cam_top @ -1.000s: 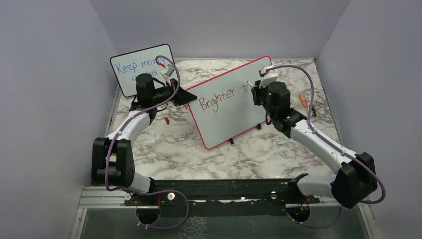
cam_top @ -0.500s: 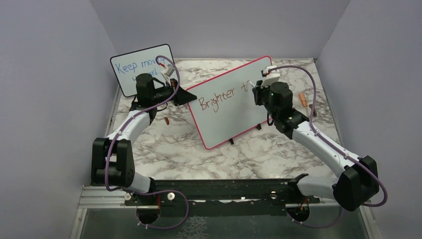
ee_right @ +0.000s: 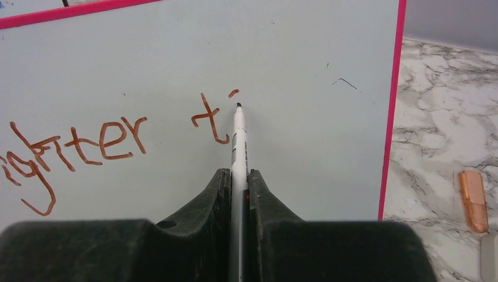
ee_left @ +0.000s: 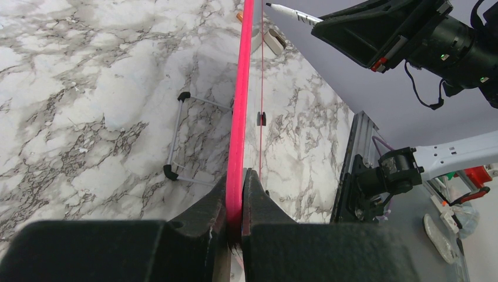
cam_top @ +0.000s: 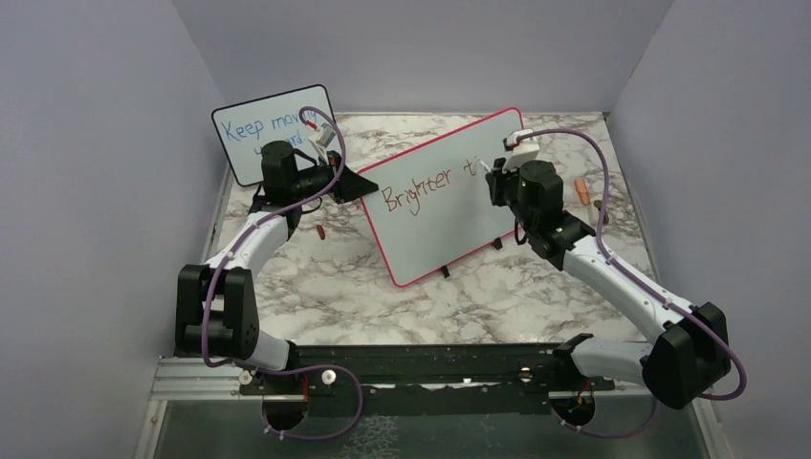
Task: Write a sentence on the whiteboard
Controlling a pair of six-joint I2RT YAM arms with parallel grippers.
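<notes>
While the right gripper [ee_right: 238,173] is clamped narrow on the marker [ee_right: 238,132], tip at or just off the board face (can't tell contact) at 3 o'clock of the "t", the main risk is slip. The smooth round barrel could twist betw. the pads and smear the stroke.

Left gripper [ee_left: 235,179] is pinched tight on the whiteboard [cam_top: 440,196] rim at its 9 o'clock edge. If that hold gives, the board, propped on thin wire feet on the glossy marble-look table [cam_top: 325,277], may skid or tip under pen pressure.

Whiteboard sits mid-table: flat, glossy, rounded corners, thin pink frame. The sentence [cam_top: 418,188] reads "Brighter t" plus an i-dot, reddish-brown, approx. half done. Orange object [ee_right: 473,200] lies at the board's 3 o'clock.
</notes>
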